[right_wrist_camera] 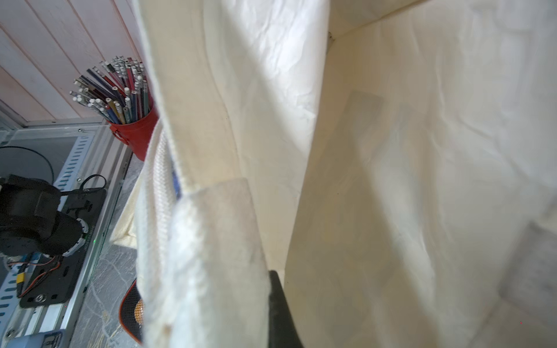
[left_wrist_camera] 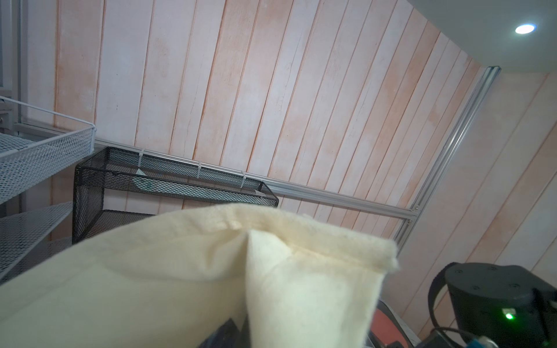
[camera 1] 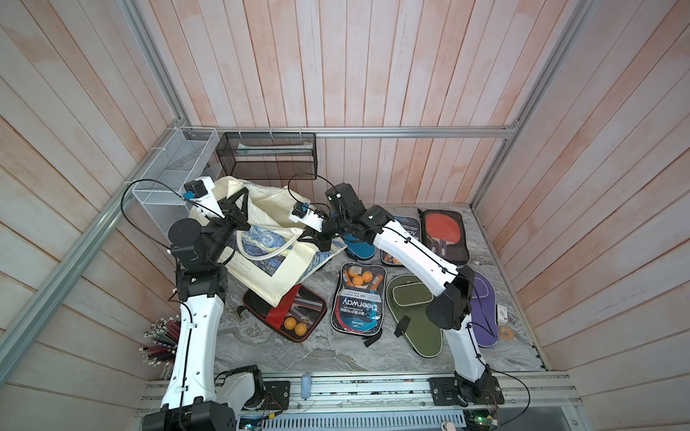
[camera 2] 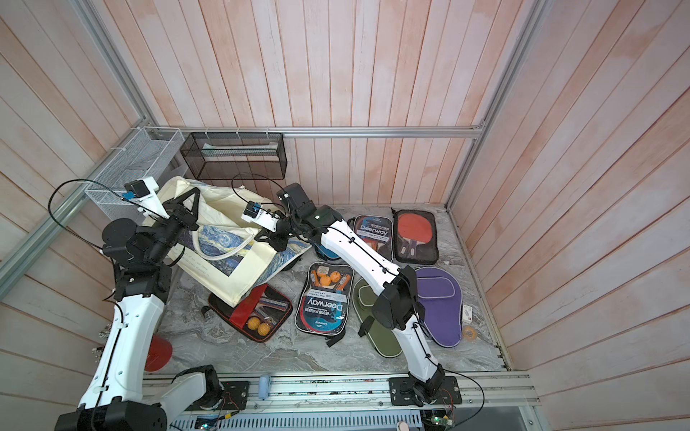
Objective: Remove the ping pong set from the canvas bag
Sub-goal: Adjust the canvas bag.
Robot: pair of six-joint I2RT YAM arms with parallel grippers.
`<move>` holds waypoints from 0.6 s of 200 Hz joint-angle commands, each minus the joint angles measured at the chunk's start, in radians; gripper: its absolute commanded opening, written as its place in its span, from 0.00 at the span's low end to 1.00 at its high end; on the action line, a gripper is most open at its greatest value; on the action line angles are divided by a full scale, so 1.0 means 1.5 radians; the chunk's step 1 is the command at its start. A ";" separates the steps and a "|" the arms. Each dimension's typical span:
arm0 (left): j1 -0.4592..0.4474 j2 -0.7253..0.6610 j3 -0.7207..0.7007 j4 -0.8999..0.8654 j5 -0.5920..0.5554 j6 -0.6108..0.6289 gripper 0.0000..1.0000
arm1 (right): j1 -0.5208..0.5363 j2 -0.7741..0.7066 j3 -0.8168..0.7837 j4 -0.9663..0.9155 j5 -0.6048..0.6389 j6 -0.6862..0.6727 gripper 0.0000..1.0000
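Note:
The cream canvas bag [camera 1: 269,257] with its blue swirl print lies at the back left of the marble table, mouth held up between both arms. My left gripper [camera 1: 244,196] is at the far rim. Cream fabric [left_wrist_camera: 180,271] covers its jaws in the left wrist view. My right gripper [camera 1: 311,239] is shut on the near rim beside a handle [right_wrist_camera: 156,186], one dark finger [right_wrist_camera: 280,307] inside the bag. Only bare cream lining [right_wrist_camera: 391,180] shows there. Several ping pong sets lie outside, among them a red-and-black case [camera 1: 287,313] partly under the bag.
A Deerway case [camera 1: 356,298], a green cover [camera 1: 414,309], a purple cover [camera 1: 485,306] and a red-paddle mesh case [camera 1: 444,235] fill the table's right half. A white mesh shelf [camera 1: 175,175] and a black mesh basket [camera 1: 267,155] stand behind the bag. A red pencil cup [right_wrist_camera: 132,132] stands front left.

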 commanded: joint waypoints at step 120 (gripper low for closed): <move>-0.003 -0.245 -0.035 -0.356 -0.109 0.160 1.00 | -0.035 -0.081 0.015 0.129 0.277 0.028 0.00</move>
